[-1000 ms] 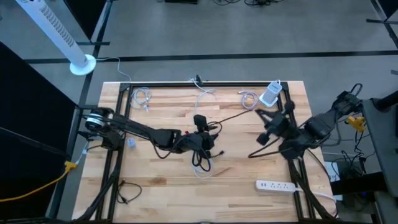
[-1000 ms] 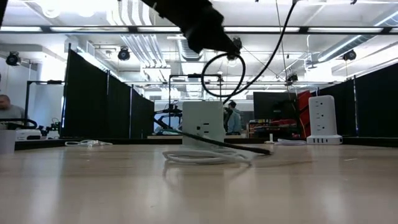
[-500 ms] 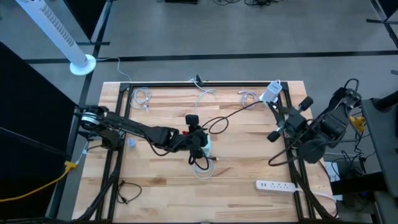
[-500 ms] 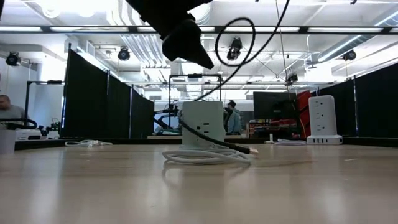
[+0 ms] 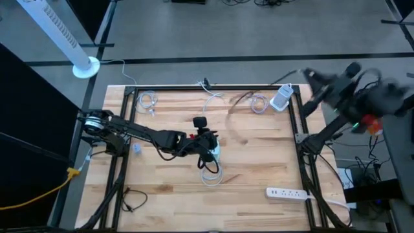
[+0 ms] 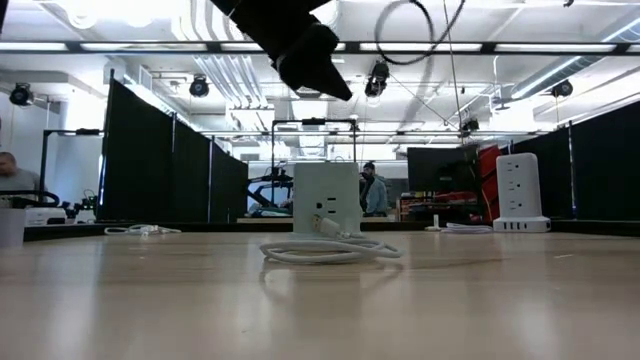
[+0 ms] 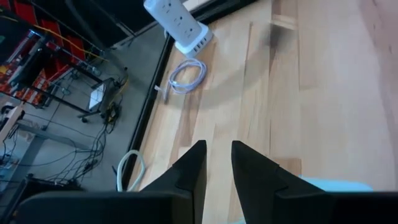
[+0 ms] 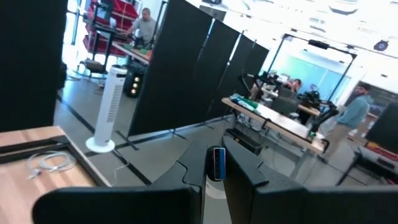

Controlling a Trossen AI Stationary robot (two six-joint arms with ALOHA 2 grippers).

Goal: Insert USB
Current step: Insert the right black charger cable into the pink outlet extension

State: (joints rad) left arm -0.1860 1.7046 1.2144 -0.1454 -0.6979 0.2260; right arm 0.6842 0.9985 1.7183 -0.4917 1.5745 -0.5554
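A white power cube (image 6: 326,198) stands on the table's middle, with a white coiled cable (image 6: 330,250) in front of it. My left gripper (image 5: 206,137) hovers above the cube (image 5: 214,153); its fingers are slightly apart with nothing between them (image 7: 216,168). My right gripper (image 5: 310,81) is raised high over the table's far right corner and blurred. In the right wrist view it is shut on a USB plug (image 8: 216,163). A black cable (image 5: 238,113) trails from it through the air, and its loop (image 6: 410,20) shows at the top of the low view. My right gripper pinches the USB plug between its two fingers (image 8: 242,168). The plug's blue and silver end (image 8: 216,155) sticks out past the fingertips. It is lifted clear of the table, and the black cable hangs away from it in the air.
A white tower power strip (image 5: 281,98) stands at the far right corner, with a coiled cable (image 5: 259,102) beside it. More coils lie at the far edge (image 5: 147,101) (image 5: 213,98). A flat power strip (image 5: 286,193) lies near right. Bare wood is around the cube.
My right gripper has swung fast up and toward the far right corner, still shut on the plug. The black cable, which lay across the table beside the cube, has been drawn up clear of the table. My left gripper has shifted slightly above the cube.
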